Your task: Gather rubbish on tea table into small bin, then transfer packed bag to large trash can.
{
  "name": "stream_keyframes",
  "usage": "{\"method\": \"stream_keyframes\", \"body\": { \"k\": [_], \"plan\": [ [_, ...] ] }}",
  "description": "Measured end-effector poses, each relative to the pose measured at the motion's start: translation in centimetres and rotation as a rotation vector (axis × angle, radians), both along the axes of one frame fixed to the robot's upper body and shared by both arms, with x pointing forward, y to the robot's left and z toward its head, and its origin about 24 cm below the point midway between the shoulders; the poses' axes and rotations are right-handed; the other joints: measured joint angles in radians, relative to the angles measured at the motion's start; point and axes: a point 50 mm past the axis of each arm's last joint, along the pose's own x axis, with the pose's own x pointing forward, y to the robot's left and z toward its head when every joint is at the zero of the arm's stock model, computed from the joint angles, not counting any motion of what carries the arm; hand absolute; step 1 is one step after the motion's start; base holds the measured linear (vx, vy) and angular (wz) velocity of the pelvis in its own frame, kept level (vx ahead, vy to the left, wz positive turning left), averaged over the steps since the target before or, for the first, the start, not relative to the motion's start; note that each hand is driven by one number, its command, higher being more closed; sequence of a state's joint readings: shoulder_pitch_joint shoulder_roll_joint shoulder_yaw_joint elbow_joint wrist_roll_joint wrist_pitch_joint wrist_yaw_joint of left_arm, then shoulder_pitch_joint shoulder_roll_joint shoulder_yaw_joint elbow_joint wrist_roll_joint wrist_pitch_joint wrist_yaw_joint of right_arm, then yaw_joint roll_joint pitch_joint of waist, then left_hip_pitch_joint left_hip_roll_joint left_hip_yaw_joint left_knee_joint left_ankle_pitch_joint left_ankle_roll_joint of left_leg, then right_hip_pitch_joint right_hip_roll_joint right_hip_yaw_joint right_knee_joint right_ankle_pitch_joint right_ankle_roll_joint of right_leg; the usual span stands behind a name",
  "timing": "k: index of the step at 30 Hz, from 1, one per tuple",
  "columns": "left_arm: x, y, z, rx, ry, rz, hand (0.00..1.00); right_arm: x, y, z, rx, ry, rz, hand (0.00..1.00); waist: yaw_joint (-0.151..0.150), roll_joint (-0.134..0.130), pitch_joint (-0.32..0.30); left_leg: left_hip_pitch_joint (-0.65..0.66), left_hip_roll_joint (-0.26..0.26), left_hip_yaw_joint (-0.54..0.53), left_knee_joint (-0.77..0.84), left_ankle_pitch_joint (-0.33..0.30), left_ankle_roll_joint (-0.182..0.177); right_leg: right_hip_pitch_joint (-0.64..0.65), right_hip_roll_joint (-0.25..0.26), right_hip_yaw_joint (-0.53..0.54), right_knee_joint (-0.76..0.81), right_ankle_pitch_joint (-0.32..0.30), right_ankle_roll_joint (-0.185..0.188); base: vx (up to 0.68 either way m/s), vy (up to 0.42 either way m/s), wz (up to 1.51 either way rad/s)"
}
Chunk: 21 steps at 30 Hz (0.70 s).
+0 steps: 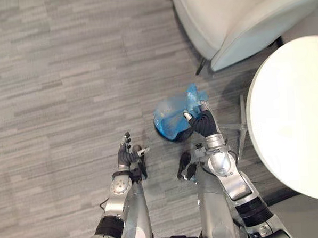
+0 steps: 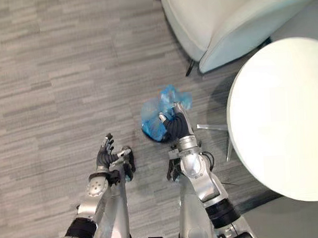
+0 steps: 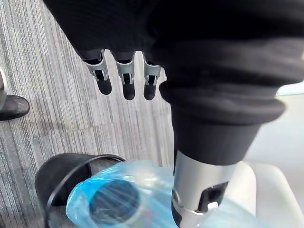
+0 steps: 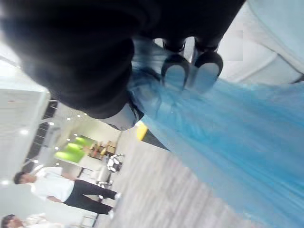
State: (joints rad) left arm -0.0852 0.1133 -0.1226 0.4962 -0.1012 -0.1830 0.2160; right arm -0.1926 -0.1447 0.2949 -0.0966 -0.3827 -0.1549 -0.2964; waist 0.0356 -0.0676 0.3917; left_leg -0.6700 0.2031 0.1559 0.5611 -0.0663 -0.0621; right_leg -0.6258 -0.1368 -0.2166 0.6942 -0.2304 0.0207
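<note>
A small bin [image 3: 57,178], round, black and smooth-walled, is seen standing on the floor [image 1: 66,76], which is covered in grey carpet with a fine striped weave. The bin is lined with a blue bag [image 1: 169,116] of thin, translucent, crinkled plastic, and the bag's bunched top is seen rising above the rim on the side towards the armchair. The right hand [image 1: 203,123] is placed at the bag's mouth, directly over the bin; in the right wrist view its dark-tipped fingers [image 4: 206,64] are curled into the gathered film, so that the plastic is pinched and drawn taut below them. The left hand [image 1: 128,155] is held above the carpet beside the bin, apart from it, and nothing is gripped by it: its silver fingers [image 3: 128,88] are shown hanging straight and slightly spread in a row, with bin and bag lying beyond them. A round desk [image 1: 292,117] with a plain, matte white top is seen on the robot's right, near the bin; no rubbish can be made out on the part of its top that is shown. A white armchair [image 1: 223,19] with a curved, padded shell is set beyond the bin. A person [image 4: 52,187] in a white shirt and dark trousers is caught far off in the right wrist view.
</note>
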Motion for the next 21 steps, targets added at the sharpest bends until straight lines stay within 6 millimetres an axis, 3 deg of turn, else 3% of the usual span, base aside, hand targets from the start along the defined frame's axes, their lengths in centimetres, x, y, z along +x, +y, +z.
{"method": "stream_keyframes", "body": {
  "k": [3,7,12,21],
  "plan": [
    [-1.7,0.3,-2.0,0.029,0.095,-0.03,0.0,0.0,-0.2,-0.4,-0.015,0.012,0.015,1.0,-0.006,-0.005,-0.055,0.092,-0.017,0.017,-0.103,0.021,-0.009,0.084,0.008,0.007,-0.106,0.033,0.009,0.17,0.023,-0.05],
    [-3.0,0.8,-3.2,0.061,0.15,-0.04,0.0,0.1,-0.8,-1.6,-0.031,0.076,0.022,1.0,-0.02,-0.004,-0.091,0.218,-0.046,0.042,-0.219,0.056,0.0,0.198,0.013,0.02,-0.224,0.075,0.013,0.18,0.045,-0.06],
    [-3.5,0.9,-3.5,0.085,0.168,-0.058,0.0,-0.4,-2.2,-3.0,-0.031,0.141,-0.009,1.0,-0.023,0.008,-0.141,0.33,-0.068,0.05,-0.332,0.08,0.001,0.311,0.015,0.015,-0.338,0.103,0.024,0.17,0.036,0.0],
    [-5.0,0.5,-2.2,0.091,0.097,-0.076,0.0,-0.3,-3.8,-2.4,0.056,0.151,-0.012,1.0,-0.023,0.04,-0.22,0.522,-0.103,0.068,-0.573,0.158,-0.001,0.487,0.04,0.01,-0.559,0.181,0.037,0.1,0.032,-0.02]
  ]
}}
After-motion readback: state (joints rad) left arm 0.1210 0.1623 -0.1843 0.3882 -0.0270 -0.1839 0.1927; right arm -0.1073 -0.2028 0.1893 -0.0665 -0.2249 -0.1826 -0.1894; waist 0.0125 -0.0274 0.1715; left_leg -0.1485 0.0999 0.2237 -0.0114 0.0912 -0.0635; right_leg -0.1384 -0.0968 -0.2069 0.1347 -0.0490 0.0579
